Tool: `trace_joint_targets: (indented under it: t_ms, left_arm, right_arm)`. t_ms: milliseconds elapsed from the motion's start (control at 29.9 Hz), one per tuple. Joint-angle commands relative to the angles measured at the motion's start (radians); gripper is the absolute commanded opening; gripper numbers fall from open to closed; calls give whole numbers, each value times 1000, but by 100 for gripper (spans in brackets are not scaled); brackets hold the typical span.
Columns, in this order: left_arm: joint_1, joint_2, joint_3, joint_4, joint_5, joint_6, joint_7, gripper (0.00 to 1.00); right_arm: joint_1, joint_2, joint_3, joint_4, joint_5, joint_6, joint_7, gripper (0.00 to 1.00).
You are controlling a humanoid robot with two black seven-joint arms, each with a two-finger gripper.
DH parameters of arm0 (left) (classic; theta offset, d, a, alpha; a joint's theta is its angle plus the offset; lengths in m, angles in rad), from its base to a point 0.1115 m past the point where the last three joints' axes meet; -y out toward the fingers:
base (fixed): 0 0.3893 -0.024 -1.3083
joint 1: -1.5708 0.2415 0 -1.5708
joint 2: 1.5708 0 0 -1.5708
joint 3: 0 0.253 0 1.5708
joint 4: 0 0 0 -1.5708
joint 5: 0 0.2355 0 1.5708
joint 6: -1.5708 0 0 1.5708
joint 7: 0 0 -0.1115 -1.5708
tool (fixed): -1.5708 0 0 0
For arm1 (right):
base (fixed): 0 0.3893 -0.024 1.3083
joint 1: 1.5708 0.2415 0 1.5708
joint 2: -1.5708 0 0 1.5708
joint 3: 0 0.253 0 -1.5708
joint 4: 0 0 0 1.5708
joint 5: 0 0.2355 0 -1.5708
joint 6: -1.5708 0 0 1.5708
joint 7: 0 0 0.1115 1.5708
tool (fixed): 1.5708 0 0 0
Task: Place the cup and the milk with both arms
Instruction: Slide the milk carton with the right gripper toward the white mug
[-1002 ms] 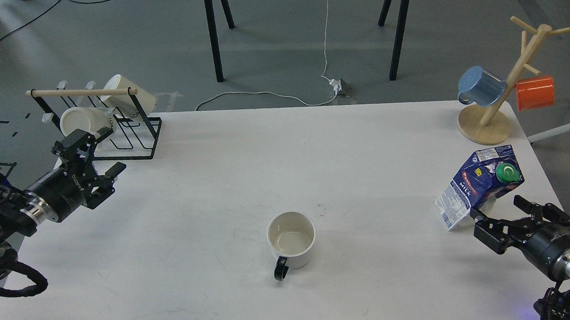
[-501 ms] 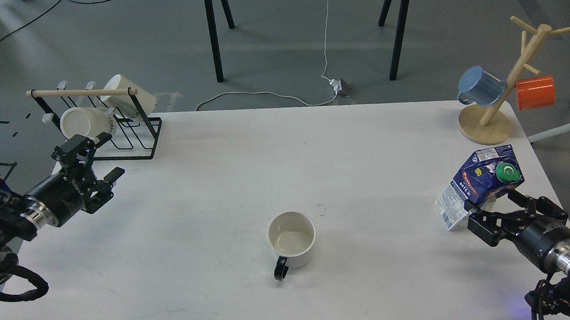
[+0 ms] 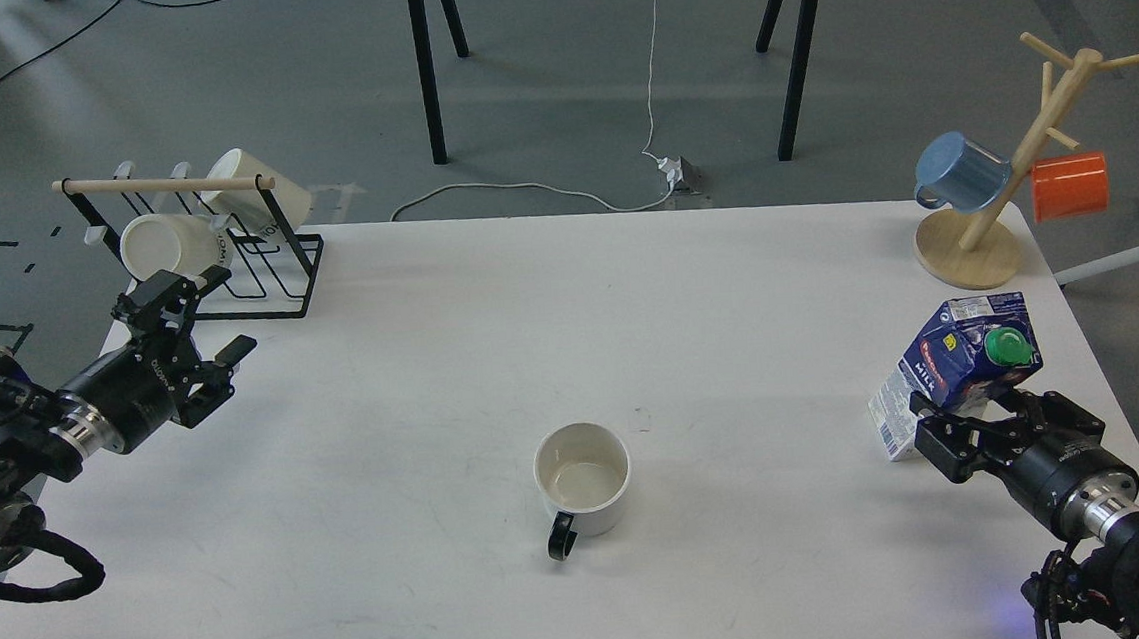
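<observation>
At frame centre I see the cream-white ceramic mug with a black loop handle (image 3: 583, 478) upright on the white table (image 3: 548, 301). At lower right my right gripper (image 3: 972, 419) brackets the upright dark-blue and white milk carton with a green cap (image 3: 954, 365). At mid-left my left gripper (image 3: 196, 315) hangs spread, near the black wire mug rack (image 3: 214, 246).
</observation>
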Motion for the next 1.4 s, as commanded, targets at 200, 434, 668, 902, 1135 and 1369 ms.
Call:
trace_joint_targets:
  t_ms: [200, 434, 668, 902, 1135, 1369]
  left_arm:
    - [0, 0, 1, 5, 0, 0, 0, 94]
    - [0, 0, 1, 8, 0, 0, 0, 94]
    - [8, -22, 1, 40, 2, 0, 0, 94]
    - [10, -25, 1, 57, 0, 0, 0, 95]
    - [10, -31, 2, 58, 2, 0, 0, 95]
    - [10, -35, 2, 58, 2, 0, 0, 95]
  right_arm:
    - [0, 2, 4, -2, 0, 5, 7, 82]
    - [0, 0, 19, -9, 0, 3, 7, 78]
    - [-2, 2, 11, -9, -3, 15, 9, 46]
    - [-2, 2, 14, -2, -40, 23, 29, 37]
    - [-6, 2, 2, 49, -57, 71, 30, 36]
    - [-26, 75, -6, 158, -228, 68, 38, 36]
